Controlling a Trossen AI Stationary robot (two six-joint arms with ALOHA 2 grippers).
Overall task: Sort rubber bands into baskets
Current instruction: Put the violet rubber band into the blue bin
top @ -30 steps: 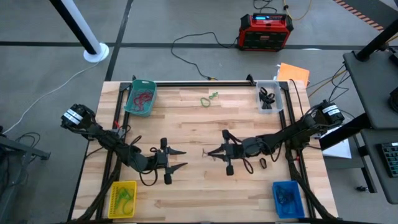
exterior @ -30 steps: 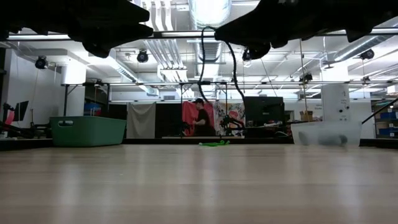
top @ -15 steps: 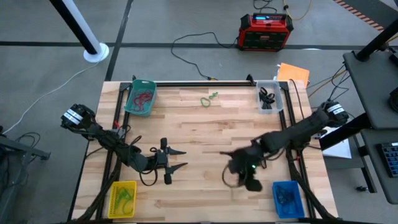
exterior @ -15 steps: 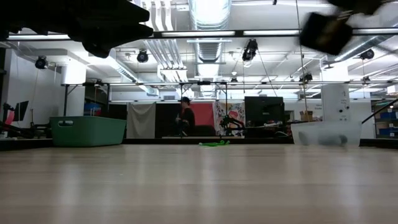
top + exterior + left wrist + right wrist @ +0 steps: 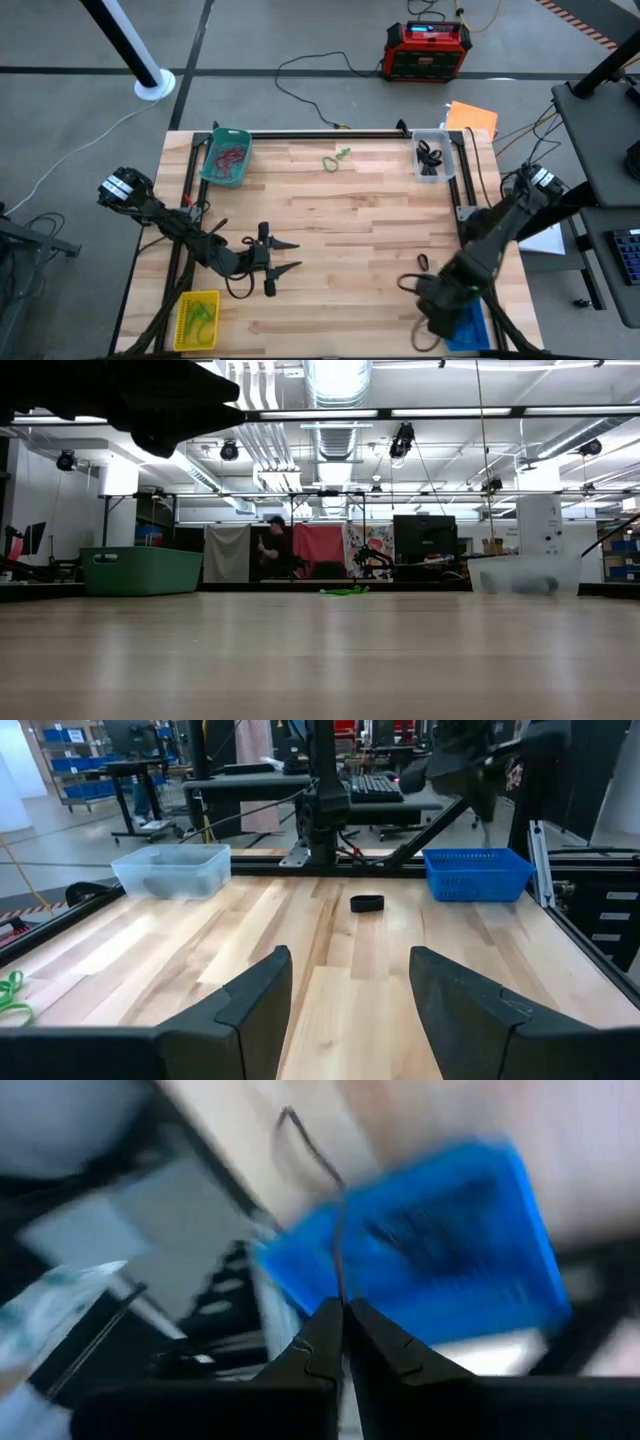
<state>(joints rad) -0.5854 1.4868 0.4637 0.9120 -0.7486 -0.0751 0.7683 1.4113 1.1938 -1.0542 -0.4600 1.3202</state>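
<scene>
I am looking into a lab workshop: exposed ceiling ducts are running overhead, with storage shelving and a monitor standing behind.

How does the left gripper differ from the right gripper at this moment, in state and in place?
The left gripper stands open and holds nothing, while the right gripper is shut on a thin dark rubber band. The left gripper hovers over bare wood in the left half of the table; the right gripper is at the blue basket in the near right corner. Both are dark two-finger grippers.
</scene>
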